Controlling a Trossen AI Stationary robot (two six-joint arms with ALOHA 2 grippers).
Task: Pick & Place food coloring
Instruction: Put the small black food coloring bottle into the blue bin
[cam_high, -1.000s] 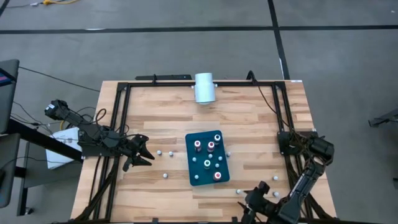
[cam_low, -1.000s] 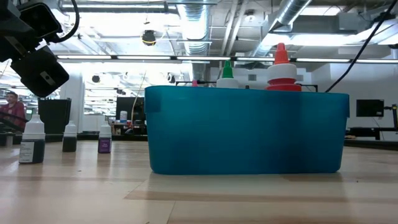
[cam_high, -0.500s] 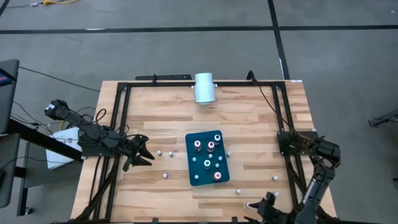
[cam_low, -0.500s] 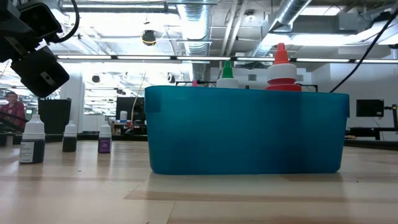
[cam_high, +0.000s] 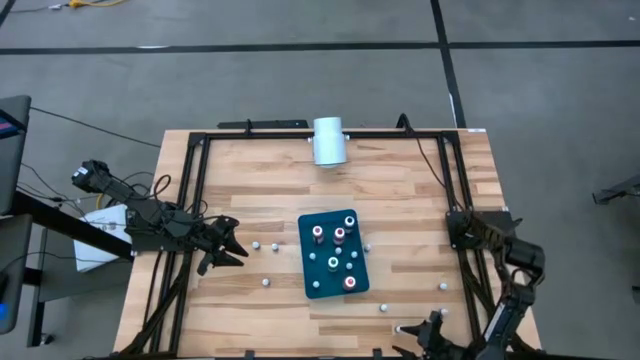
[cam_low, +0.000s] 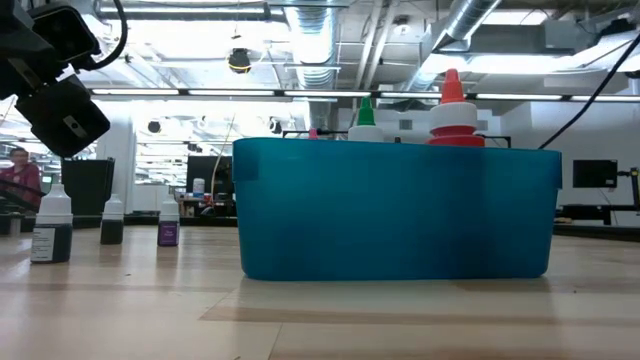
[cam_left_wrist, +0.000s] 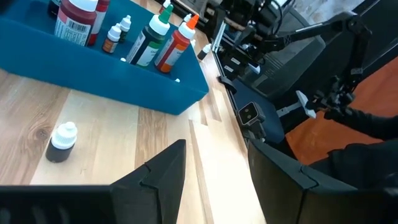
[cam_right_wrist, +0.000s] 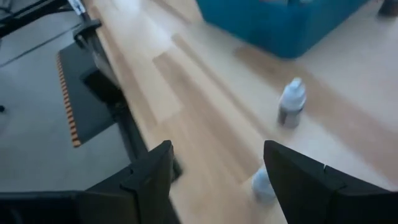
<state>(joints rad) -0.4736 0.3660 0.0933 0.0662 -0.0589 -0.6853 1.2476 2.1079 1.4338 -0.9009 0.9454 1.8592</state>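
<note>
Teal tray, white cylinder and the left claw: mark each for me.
teal tray (cam_high: 322, 285), high view, bare floor near its front left corner.
white cylinder (cam_high: 328, 141), high view, middle of its side.
left claw (cam_high: 232, 245), high view, midway between the fingertips.

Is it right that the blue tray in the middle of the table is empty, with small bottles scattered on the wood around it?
Not quite. The teal tray is not empty: the high view shows several food coloring bottles standing in it, some with red or green tops. The rest holds: small bottles do stand scattered on the wood around it.
</note>
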